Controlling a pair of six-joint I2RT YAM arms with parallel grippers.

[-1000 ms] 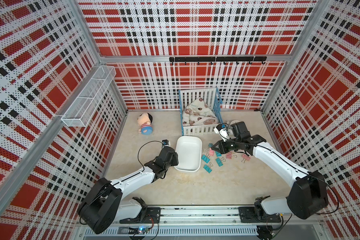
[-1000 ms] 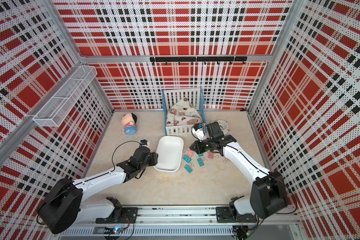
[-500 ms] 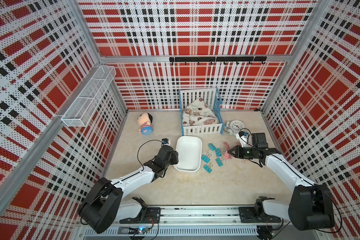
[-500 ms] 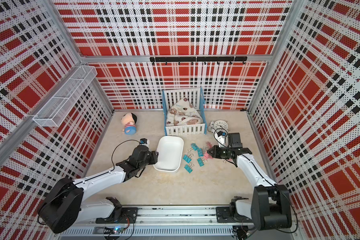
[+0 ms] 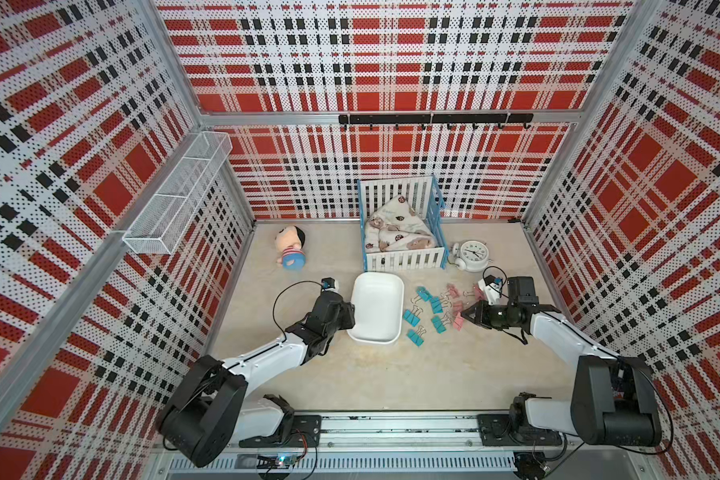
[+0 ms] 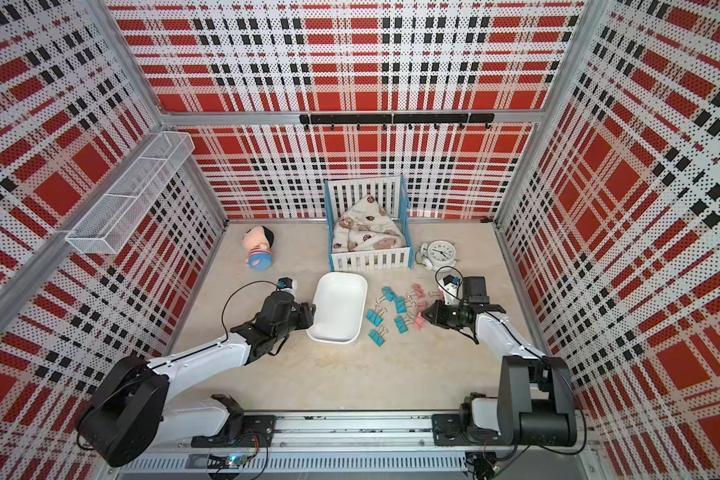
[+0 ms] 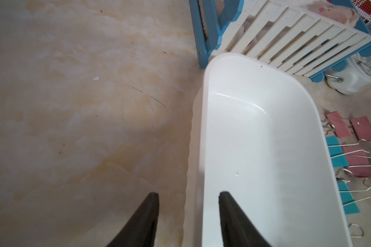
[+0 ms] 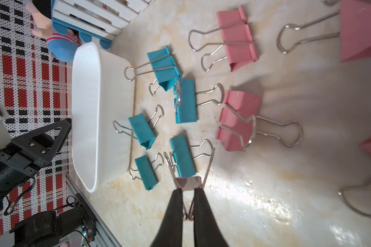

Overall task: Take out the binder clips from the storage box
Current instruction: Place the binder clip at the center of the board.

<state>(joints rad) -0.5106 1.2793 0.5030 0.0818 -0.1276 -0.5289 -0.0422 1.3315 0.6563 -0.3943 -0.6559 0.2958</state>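
The white storage box [image 5: 377, 307] [image 6: 339, 307] lies mid-table, and its inside shows bare [image 7: 266, 149]. My left gripper [image 5: 351, 309] [image 7: 189, 194] is half open over the box's left wall, one finger inside and one outside. Several binder clips lie on the table right of the box, teal ones [image 5: 411, 316] [image 8: 185, 100] nearer it and pink ones [image 5: 454, 291] [image 8: 237, 119] beyond. My right gripper [image 5: 466, 316] [image 8: 187, 190] is shut on a pink binder clip [image 8: 187, 182] [image 6: 419, 322], low over the table at the right edge of the pile.
A white-and-blue crib [image 5: 404, 253] with a blanket stands just behind the box. A white alarm clock [image 5: 472, 253] sits right of the crib and a doll [image 5: 290, 249] lies at the back left. A wire basket [image 5: 175, 195] hangs on the left wall.
My right gripper has moved right, away from the box, to the right side of the clip pile with a pink clip in it. The left arm and box have not moved.
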